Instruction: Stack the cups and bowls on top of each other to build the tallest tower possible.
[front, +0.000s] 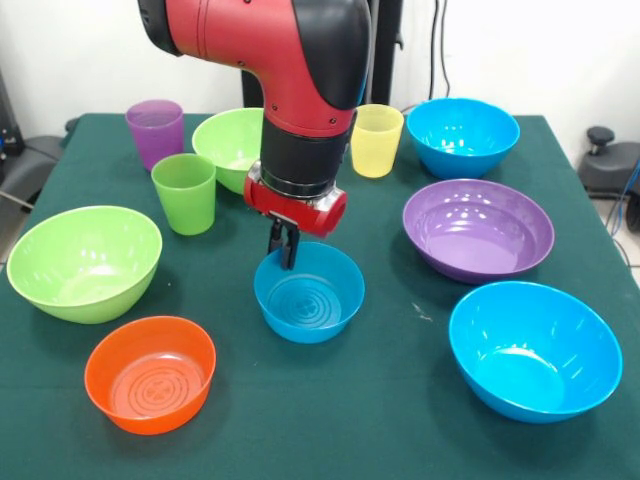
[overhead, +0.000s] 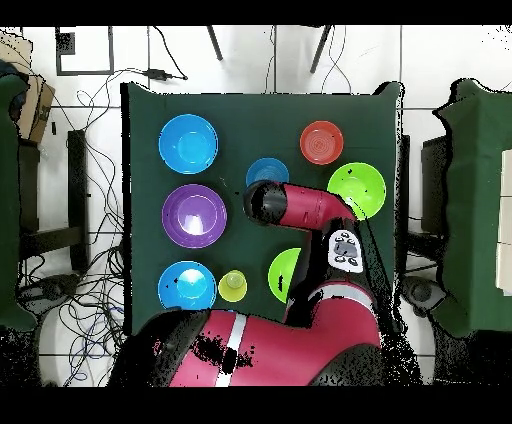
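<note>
Fingers of the gripper (front: 283, 250) sit close together at the far rim of the small blue bowl (front: 309, 292), though whether they pinch that rim cannot be told. Nothing is stacked; every bowl and cup stands alone on the green table (front: 380, 400). Open cloth lies between the orange bowl (front: 150, 373) and the big blue bowl (front: 534, 350).

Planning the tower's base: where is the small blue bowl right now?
In the front view the small glossy blue plastic bowl sits mid-table, upright, directly under the robot's hand, right of the small orange plastic bowl.
</note>
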